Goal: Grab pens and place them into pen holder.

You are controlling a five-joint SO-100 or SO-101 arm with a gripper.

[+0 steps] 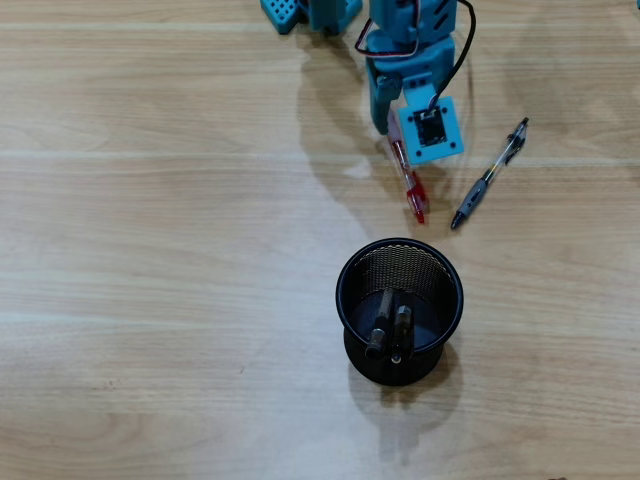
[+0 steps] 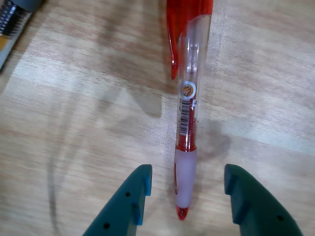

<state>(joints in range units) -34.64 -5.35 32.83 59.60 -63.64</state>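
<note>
Lengthwise, red pen (image 2: 187,123) between hand (image 2: 187,189) fingers.

Nothing readable as words shows in either view. In the wrist view the red pen (image 2: 186,123) carries a white barcode label along its clear barrel, just above the frosted grip, its bars and digits too small to read. Above the barcode sits a small round sticker with an orange emblem, also illegible.
</note>
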